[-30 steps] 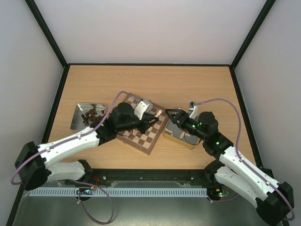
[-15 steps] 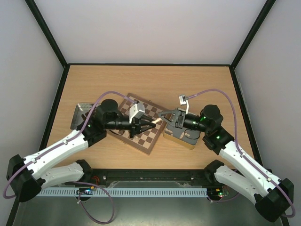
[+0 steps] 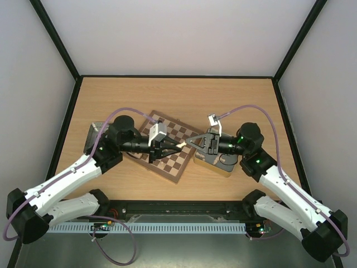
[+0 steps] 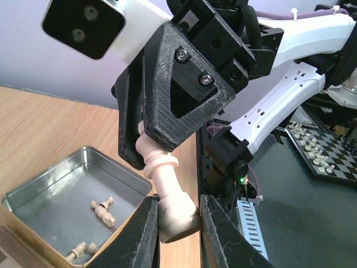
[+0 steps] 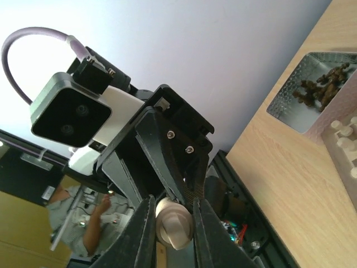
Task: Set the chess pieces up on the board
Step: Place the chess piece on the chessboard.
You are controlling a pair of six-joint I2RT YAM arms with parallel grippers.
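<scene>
- Both pincers are now meeting in the air over the board's right edge. A second ago they were sitting only slightly apart, and the right pincer [image 5: 173, 223], spread wide then, is closing in.
- The board [image 3: 177, 164] is lying skewed near the middle of the surface [image 3: 178, 95]. Its visible squares are looking bare from above, though the arms are covering much of it, and several cream pieces are standing in place along its left side.
- The silver tray [image 3: 91, 134] to the board's left is holding a heap of dark pieces [image 5: 318, 89].
- The gold tin [image 4: 50, 190], just right of the board, is holding a few small cream pieces [image 4: 102, 209].
- The left pincer [image 4: 178, 223] is clamping the base of one cream chess piece [image 4: 167, 192]. The right pincer's fingers are pressing either side of its head, so both are gripping it in a hand-over.
- Judging by this, the set-up is well under way, with the dark set waiting to be placed.
</scene>
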